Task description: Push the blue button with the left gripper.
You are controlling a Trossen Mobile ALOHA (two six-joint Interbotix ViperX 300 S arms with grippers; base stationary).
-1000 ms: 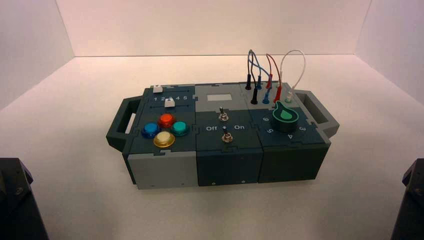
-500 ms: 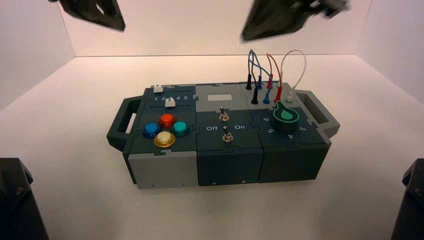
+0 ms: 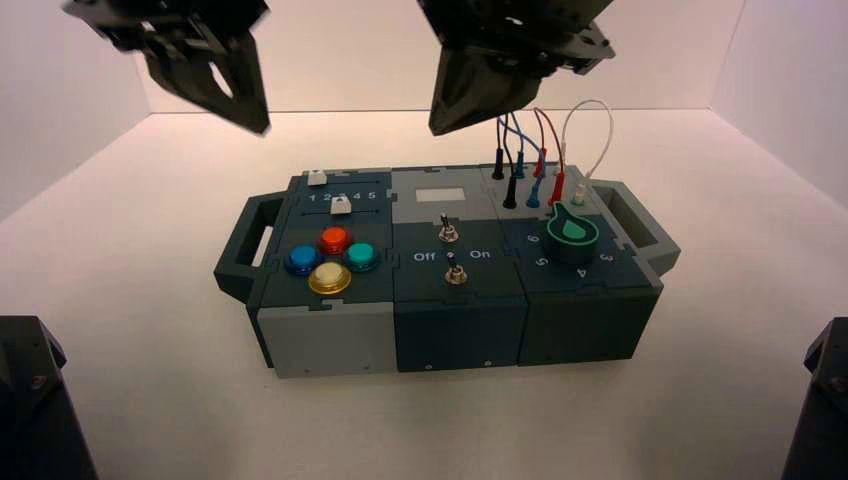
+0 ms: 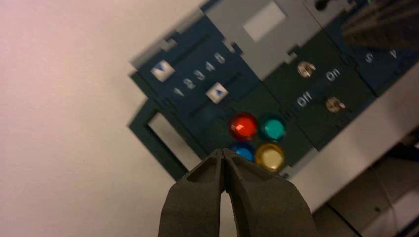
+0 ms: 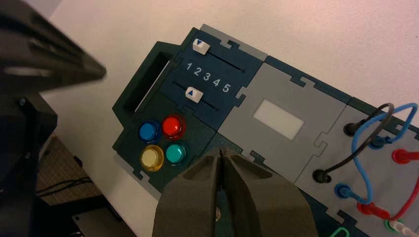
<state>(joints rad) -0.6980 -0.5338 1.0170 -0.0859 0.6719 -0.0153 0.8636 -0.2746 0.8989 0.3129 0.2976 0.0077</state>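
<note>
The blue button [image 3: 301, 260] sits at the left of a cluster of coloured dome buttons on the box's front left, beside the red [image 3: 334, 239], teal [image 3: 361, 257] and yellow [image 3: 329, 278] ones. My left gripper [image 3: 258, 125] hangs high above the table behind the box's left end, shut and empty. In the left wrist view its tip [image 4: 222, 153] lies just beside the blue button [image 4: 243, 151], still well above it. My right gripper [image 3: 440, 128] hangs high behind the box's middle, shut and empty. The right wrist view shows the blue button [image 5: 148, 132] too.
The box [image 3: 330, 340] also bears two white sliders [image 3: 339, 205] with numbers 1 to 5, two toggle switches [image 3: 448, 233] marked Off and On, a green knob [image 3: 572, 232] and plugged wires [image 3: 540, 150]. Dark arm bases [image 3: 30, 400] stand at both front corners.
Both arms have come down into view from above. The left gripper moved lower and a little right; the right gripper moved lower and left. Nothing on the box has changed.
</note>
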